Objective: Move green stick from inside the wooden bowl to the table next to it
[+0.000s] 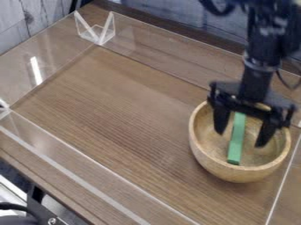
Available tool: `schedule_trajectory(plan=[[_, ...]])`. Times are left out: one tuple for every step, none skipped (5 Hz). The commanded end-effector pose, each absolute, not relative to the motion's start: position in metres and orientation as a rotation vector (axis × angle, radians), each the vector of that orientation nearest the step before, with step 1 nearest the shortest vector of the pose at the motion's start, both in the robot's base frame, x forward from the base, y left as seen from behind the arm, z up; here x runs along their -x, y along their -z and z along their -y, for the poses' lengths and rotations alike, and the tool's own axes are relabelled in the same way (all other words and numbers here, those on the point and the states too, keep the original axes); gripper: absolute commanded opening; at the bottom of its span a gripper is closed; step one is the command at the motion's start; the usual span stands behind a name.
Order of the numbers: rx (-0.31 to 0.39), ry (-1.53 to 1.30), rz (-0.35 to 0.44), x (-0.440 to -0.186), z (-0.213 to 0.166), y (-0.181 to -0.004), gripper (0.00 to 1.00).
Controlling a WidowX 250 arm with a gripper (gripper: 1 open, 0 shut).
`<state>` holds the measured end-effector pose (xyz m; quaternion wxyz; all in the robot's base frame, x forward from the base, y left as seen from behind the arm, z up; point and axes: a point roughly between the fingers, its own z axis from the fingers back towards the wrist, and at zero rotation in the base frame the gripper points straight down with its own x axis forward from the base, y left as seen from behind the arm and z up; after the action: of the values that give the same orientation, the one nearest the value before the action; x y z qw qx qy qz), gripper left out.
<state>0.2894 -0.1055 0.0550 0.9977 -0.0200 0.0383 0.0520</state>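
Green stick (237, 139) lying lengthwise inside the round wooden bowl (210, 159), which rests on the brown bench (112, 114); the black tool (244, 118), fingers spread wide, is positioned over the bowl.

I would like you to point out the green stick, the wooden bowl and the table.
Green stick (235, 149): camera view, its lower half.
Wooden bowl (198, 156): camera view, its left wall.
Table (106, 114): camera view, bare surface.
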Motion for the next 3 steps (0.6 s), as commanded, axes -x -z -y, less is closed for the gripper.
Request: schedule_trajectory(plan=[[0.069, -0.099, -0.014, -0.3045, 0.1148, -0.0699, 1.00], [0.070, -0.078, -0.004, -0.3129, 0.1208, -0.0769, 1.00], [0.067, -0.136, -0.007, -0.3106, 0.1130, -0.0720, 1.00]])
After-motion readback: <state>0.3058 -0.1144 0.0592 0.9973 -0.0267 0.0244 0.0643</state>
